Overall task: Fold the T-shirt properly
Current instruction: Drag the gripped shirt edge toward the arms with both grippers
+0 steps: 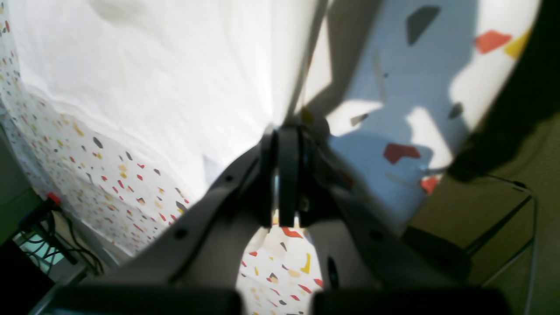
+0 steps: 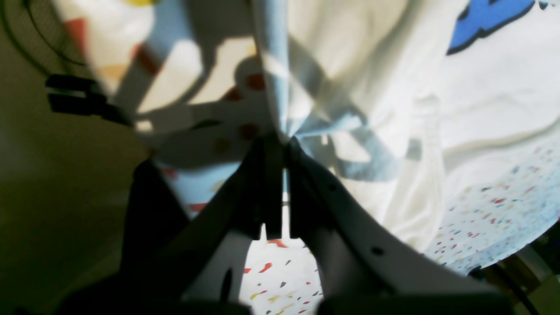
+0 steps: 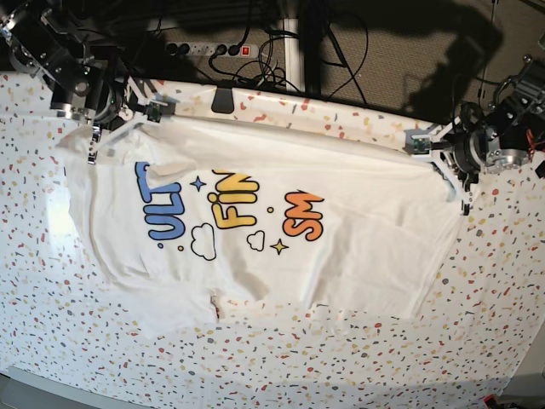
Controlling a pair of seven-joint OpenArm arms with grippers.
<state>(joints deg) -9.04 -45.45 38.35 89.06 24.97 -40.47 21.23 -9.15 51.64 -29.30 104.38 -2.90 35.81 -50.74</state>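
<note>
Clearly the shirt [image 3: 255,230] lies spread print-up on the speckled table [image 3: 68,341], its long axis running across the base view; collar end towards that view's left, hem towards its right; the lettering reads across that axis. The right gripper [image 3: 94,136] is pinched tight on cloth at the far corner of the collar end; the left gripper [image 3: 464,200] is clamped likewise on the far hem corner [image 1: 286,120]; each wrist view shows fabric fanning out from closed jaws. Nearly all the shirt lies nearer the camera than both grippers, so any fold probably carries that far edge towards the near one.
</note>
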